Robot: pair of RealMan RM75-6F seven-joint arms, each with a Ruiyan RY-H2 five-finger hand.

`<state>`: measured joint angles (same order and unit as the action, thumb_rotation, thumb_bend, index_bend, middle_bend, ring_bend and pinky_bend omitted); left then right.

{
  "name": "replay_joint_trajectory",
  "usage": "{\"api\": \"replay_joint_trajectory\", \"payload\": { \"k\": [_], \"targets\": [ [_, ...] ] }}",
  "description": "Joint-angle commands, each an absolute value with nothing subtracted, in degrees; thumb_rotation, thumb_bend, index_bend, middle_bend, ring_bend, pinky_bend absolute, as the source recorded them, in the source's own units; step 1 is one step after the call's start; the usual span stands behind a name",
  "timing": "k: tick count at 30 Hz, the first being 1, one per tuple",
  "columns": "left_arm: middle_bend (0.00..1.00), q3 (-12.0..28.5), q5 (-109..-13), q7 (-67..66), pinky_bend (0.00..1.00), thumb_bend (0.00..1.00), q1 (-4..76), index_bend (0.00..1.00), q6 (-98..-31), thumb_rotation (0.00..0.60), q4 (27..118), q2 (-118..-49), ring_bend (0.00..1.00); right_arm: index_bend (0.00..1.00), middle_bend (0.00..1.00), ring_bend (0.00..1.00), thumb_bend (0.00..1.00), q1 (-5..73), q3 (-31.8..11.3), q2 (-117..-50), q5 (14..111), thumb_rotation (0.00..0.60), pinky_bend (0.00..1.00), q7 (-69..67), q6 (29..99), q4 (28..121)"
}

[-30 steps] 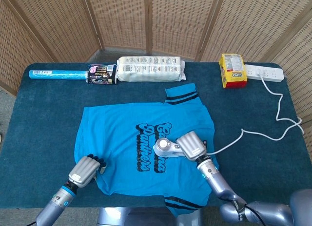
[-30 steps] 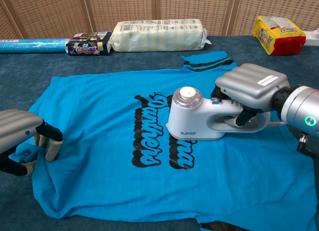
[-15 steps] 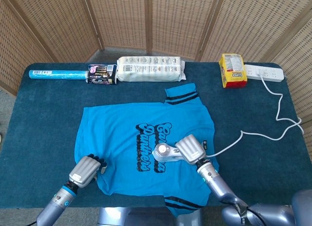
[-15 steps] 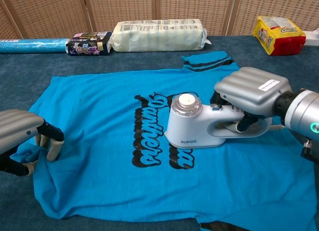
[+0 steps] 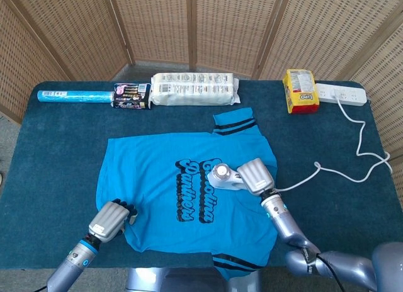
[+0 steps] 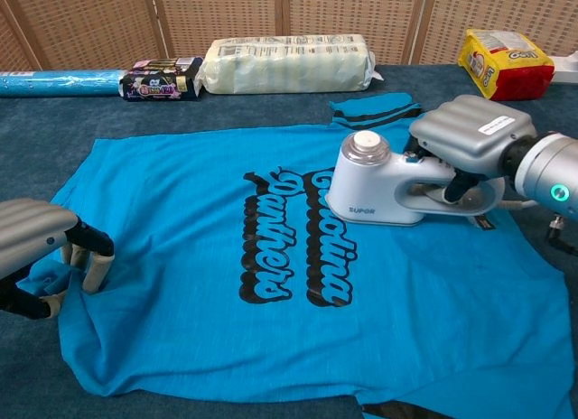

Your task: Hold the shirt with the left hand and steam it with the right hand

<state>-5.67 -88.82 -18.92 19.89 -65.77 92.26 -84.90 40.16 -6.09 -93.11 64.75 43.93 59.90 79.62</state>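
Head view: shows the whole bench [image 5: 56, 179], with a white power strip [image 5: 340, 94] at its far right corner and a white cable [image 5: 352, 169] trailing toward the right hand [image 5: 255, 176]; the chest view crops both.
Chest view: shows the steamer [image 6: 397, 189] side-on, white with a round cap and the lettering "SUPOR", its flat base resting on the cloth.
Shirt [image 5: 157, 172]: bright blue, spread flat at the bench's centre, black script print, dark-striped sleeve bands.
Left hand [image 6: 41, 247]: fingers [image 6: 95, 261] curled down, pressing a bunched edge of the shirt.
Right hand: fingers wrapped around the steamer's handle, beside the print.
Far edge: blue roll [image 5: 72, 96], white pack [image 5: 195, 89], yellow bag [image 5: 300, 90].
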Motion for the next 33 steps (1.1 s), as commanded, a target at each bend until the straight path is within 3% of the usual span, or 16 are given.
{"api": "replay_joint_trajectory", "payload": {
  "k": [1,33],
  "targets": [
    [0.61,-5.68,-88.81,-18.87,0.43,0.43,19.91,0.64,-65.71,0.600,92.19,-84.95,0.51,0.72,0.75,0.83,0.31,40.20,-6.22,-93.14,64.43,0.600,0.81,43.80,59.71,79.17],
    [0.61,-5.76,-89.45,-18.63,0.43,0.43,20.07,0.64,-65.87,0.600,91.98,-85.37,0.51,0.72,0.75,0.83,0.31,38.26,-0.76,-89.13,71.12,0.600,0.81,46.82,61.87,92.07]
  ]
}}
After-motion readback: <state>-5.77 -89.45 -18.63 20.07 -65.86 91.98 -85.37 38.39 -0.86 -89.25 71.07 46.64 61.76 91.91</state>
